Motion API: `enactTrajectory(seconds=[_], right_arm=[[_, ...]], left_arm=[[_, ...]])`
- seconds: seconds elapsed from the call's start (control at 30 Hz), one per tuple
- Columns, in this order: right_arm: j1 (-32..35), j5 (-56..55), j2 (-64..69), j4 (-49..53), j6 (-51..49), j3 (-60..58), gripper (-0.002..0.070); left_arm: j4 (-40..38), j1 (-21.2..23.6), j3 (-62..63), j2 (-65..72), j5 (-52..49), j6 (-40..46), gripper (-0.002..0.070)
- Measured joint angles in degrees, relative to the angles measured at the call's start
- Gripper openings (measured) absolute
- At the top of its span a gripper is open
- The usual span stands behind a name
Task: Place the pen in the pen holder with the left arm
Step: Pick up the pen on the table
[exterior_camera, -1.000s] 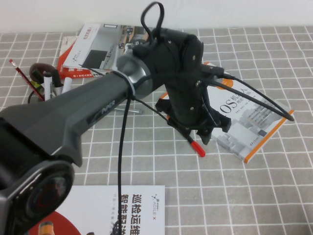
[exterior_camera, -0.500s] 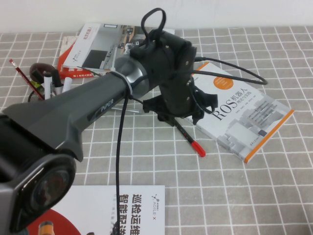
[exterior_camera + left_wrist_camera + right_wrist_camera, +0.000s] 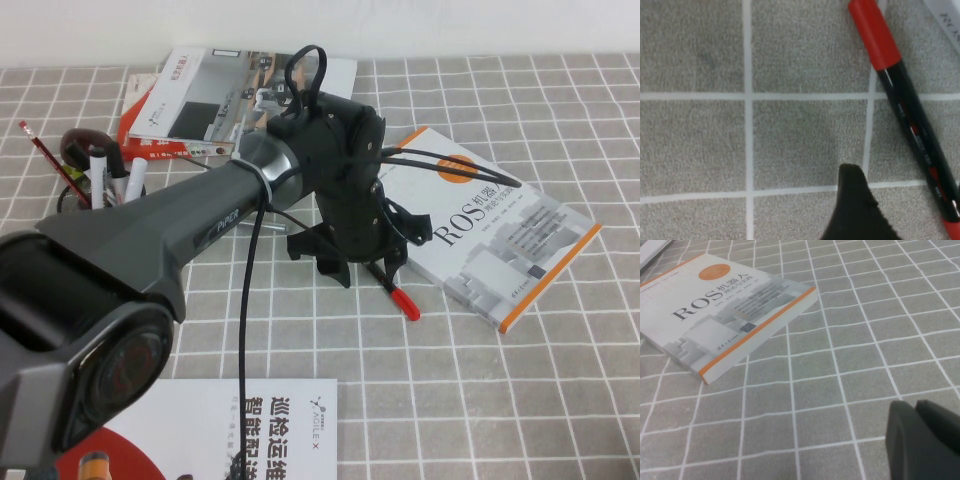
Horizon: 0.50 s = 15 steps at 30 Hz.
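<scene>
Left gripper (image 3: 345, 262): mid-table, over the pen's (image 3: 401, 299) rear end
Pen: left of the book (image 3: 500, 245), near it
Pen holder (image 3: 100, 185): far left, behind
Right gripper (image 3: 922, 442): near the book's right

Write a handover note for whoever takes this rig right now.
Left end effector: low over the slim black marker pen with red cap, which lies on the grey grid cloth beside the white ROS book; nothing gripped.
Right end effector: off to the side above the cloth, shut, holding nothing.
Round black mesh pen holder: far left.
Done: approach. Left: grasp, carry, drop in.
</scene>
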State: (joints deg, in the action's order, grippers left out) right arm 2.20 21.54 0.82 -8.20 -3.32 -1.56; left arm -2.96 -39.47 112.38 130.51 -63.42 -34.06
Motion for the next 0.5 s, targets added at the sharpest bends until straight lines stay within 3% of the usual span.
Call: enactTrajectory(seconds=[0.5], right_arm=[[0.00,0.00,0.00,0.00,0.00,0.00,-0.0015]], left_arm=[[0.12,0.00,0.37,1.19,0.47,0.00,0.0368]])
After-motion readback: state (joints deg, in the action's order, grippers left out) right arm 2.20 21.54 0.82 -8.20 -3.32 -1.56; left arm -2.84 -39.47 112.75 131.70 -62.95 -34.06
